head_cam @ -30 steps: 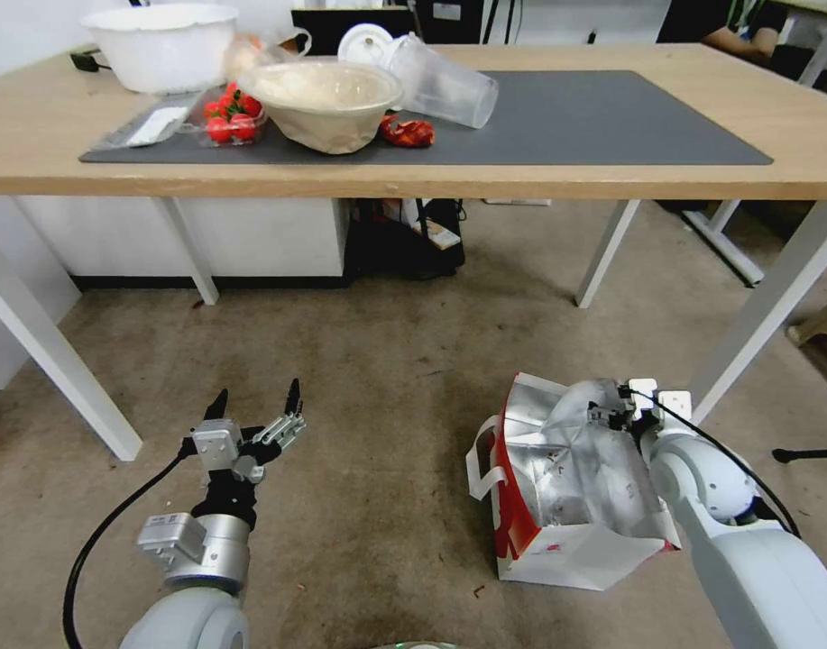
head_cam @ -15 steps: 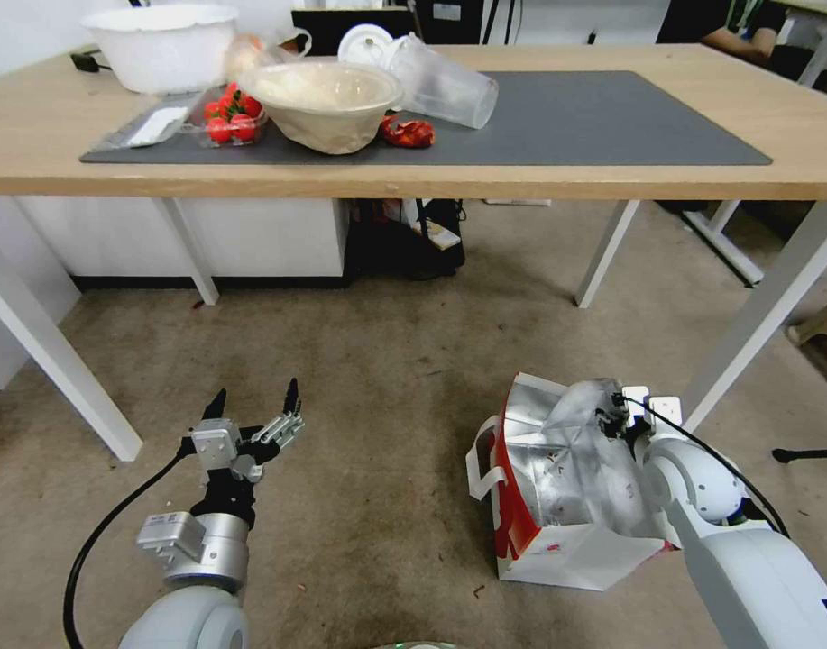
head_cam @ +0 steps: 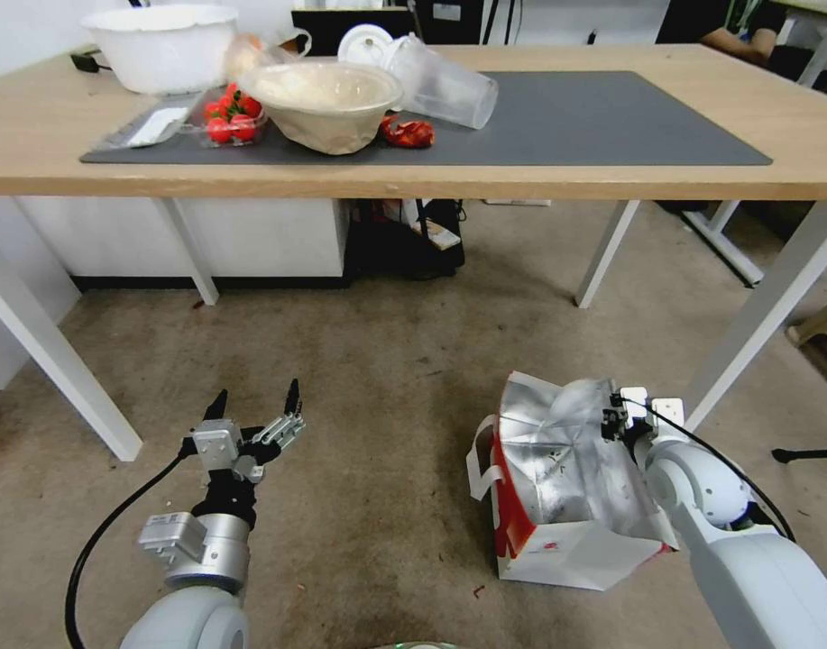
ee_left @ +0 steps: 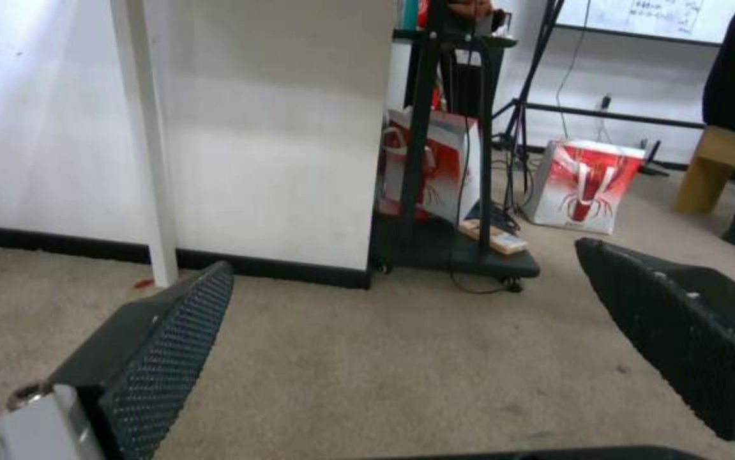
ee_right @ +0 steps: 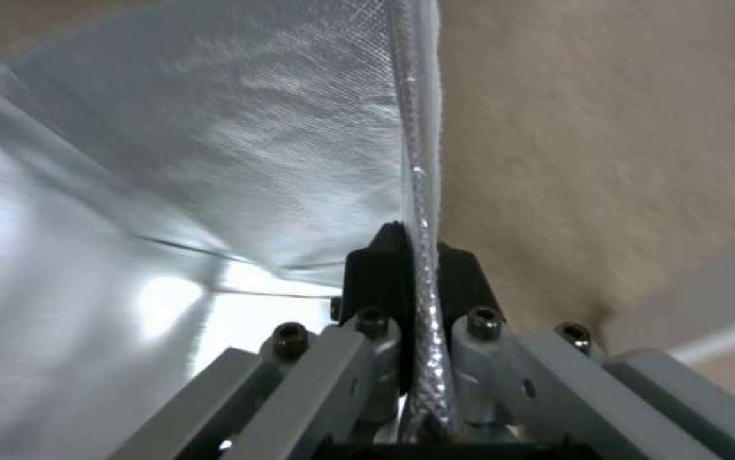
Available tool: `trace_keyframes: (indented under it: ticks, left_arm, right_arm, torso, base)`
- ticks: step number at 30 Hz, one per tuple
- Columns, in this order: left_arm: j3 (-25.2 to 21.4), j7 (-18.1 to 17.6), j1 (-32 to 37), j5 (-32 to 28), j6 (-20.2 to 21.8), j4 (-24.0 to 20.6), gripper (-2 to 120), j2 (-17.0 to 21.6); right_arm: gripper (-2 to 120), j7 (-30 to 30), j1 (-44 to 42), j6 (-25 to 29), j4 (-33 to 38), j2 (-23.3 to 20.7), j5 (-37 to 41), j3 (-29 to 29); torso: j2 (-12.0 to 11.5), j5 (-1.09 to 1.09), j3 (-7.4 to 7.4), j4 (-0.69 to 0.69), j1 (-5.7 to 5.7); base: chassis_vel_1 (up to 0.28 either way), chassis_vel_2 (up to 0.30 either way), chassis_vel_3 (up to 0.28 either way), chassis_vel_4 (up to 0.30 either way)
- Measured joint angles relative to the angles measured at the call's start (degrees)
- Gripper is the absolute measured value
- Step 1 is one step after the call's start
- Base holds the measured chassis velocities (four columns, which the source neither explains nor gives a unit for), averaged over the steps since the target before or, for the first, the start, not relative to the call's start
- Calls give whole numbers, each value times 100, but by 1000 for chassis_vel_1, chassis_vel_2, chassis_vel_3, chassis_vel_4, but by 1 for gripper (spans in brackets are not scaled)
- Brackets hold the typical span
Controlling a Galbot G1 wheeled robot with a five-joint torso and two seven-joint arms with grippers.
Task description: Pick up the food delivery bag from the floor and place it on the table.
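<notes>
The food delivery bag (head_cam: 557, 491), white with a red side panel and silver foil lining, stands open on the floor (head_cam: 386, 406) at the right, in front of the table (head_cam: 413, 180). My right gripper (head_cam: 611, 419) is shut on the bag's far right rim. In the right wrist view the foil-lined rim (ee_right: 418, 160) runs pinched between the two black fingertips (ee_right: 384, 255). My left gripper (head_cam: 255, 401) hovers open above the bare floor at the left, far from the bag; its black ribbed fingers (ee_left: 163, 345) stand wide apart.
The table's dark grey mat (head_cam: 566, 117) carries a beige bowl (head_cam: 323, 104), tomatoes (head_cam: 231, 115), a tipped clear cup (head_cam: 445, 81) and a red wrapper (head_cam: 407, 132) on its left half. White table legs (head_cam: 765, 306) stand close behind the bag. Other red-white bags (ee_left: 584, 185) sit beyond a black cart (ee_left: 453, 249).
My right gripper has moved slightly left and closed on the bag's rim, and the foil top has shifted with it. The left arm has not moved.
</notes>
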Motion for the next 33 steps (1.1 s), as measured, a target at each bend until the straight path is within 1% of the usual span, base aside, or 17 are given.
trace_keyframes:
  ticks: [5,9,10,11,12,14,15,16,17,19,20,23,25,27,28,29,33]
  left_arm:
    - [0,-1,2,0,-6,0,100,2]
    - [5,-2,1,0,-7,0,100,3]
    - [15,-2,5,2,-12,0,100,-8]
    - [15,-2,5,2,-12,0,100,-8]
    - [18,-3,9,4,-16,0,100,-10]
    - [21,-3,14,8,-30,0,100,-10]
    - [21,-3,14,8,-30,0,100,-10]
    - [22,-3,11,8,-36,5,100,-9]
    - [22,-3,8,8,-39,6,100,-9]
    - [29,-4,2,9,-50,13,100,-10]
    - [29,-4,2,9,-50,13,100,-10]
    - [32,-4,-2,10,-70,32,100,-9]
    - [32,-5,-3,10,-72,34,100,-9]
    - [35,-5,-9,10,-78,43,100,-10]
    - [35,-5,-12,10,-79,47,100,-11]
    - [35,-5,-12,10,-79,47,100,-11]
    - [53,-5,-27,10,-87,73,100,-26]
  right_arm:
    - [0,-108,-111,6,269,-78,377,62]
    - [0,-419,-318,96,775,-338,871,156]
    - [0,-750,-463,233,1058,-609,1036,218]
    - [0,-750,-463,233,1058,-609,1036,218]
    - [0,-948,-556,346,1192,-800,1170,260]
    - [0,-1819,-845,795,1488,-1452,1420,436]
    - [0,-1819,-845,795,1488,-1452,1420,436]
    - [0,-2332,-928,1026,1577,-1793,1535,492]
    - [0,-2547,-953,1155,1614,-1950,1610,505]
    - [0,-3344,-948,1728,1747,-2543,2053,521]
    - [0,-3344,-948,1728,1747,-2543,2053,521]
    - [0,-4225,-829,2273,1889,-3204,2516,542]
    - [0,-4330,-805,2317,1909,-3309,2567,547]
    - [0,-4927,-684,2578,1933,-3791,2860,579]
    - [0,-5127,-638,2636,1923,-3916,2919,590]
    - [0,-5127,-638,2636,1923,-3916,2919,590]
    - [0,-5778,-393,2756,1913,-4416,3390,634]
  torso:
    - [1,0,0,0,0]
    - [1,0,0,0,0]
    - [1,0,0,0,0]
    - [1,0,0,0,0]
    - [1,0,0,0,0]
    - [2,-1,0,-2,0]
    - [2,-1,0,-2,0]
    - [2,0,0,-1,0]
    - [1,0,0,-1,0]
    - [1,1,0,0,0]
    - [1,1,0,0,0]
    - [2,0,0,0,0]
    - [1,0,0,0,0]
    - [2,-1,0,0,0]
    - [1,0,0,0,0]
    - [1,0,0,0,0]
    - [2,0,0,0,0]
  base:
    - [0,0,0,0]
    - [0,0,0,0]
    - [0,0,0,0]
    - [0,0,0,0]
    - [0,0,0,0]
    - [0,0,0,0]
    - [0,0,0,0]
    - [0,0,0,0]
    - [0,0,0,0]
    - [0,0,0,0]
    - [0,0,0,0]
    - [0,0,0,0]
    - [0,0,0,0]
    - [0,0,0,0]
    - [0,0,0,0]
    - [0,0,0,0]
    - [0,0,0,0]
